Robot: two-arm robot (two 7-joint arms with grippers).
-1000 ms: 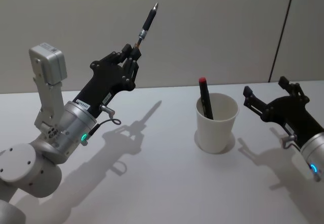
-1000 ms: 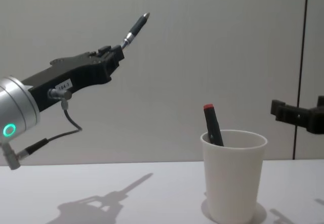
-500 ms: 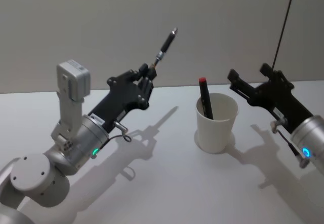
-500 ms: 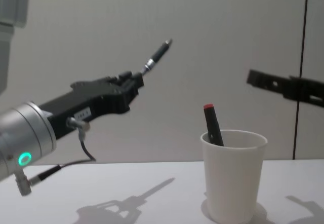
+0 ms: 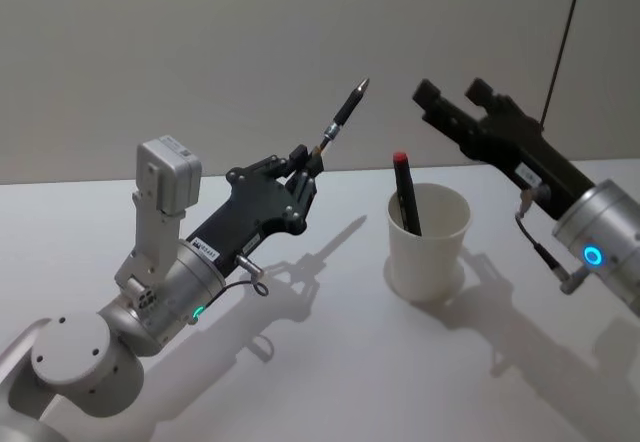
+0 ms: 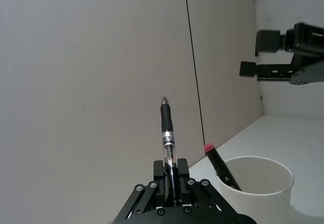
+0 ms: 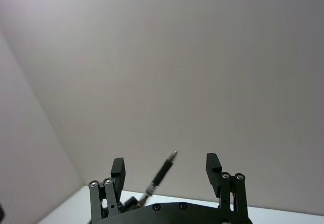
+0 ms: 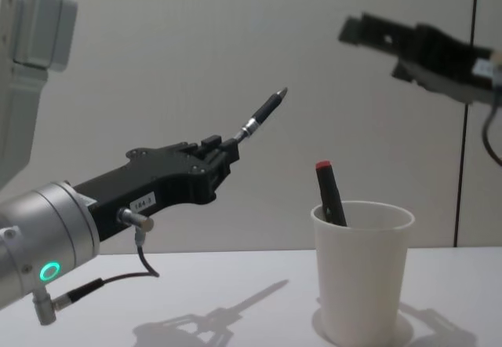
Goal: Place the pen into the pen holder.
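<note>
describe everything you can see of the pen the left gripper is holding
The pen is slim, with a black rubbery grip, a silvery band, a clear barrel and a pointed tip. The left gripper clamps its lower end, so it slants upward, tip uppermost, left of the white paper cup and clear of it.

left arm stretched forward, left hand (image 5: 303, 167) tilted upward, fingers pinched tight on pen (image 5: 341, 120). right arm up high, right hand (image 5: 452, 94) level-ish, fingers spread wide, aimed across toward left side
</note>
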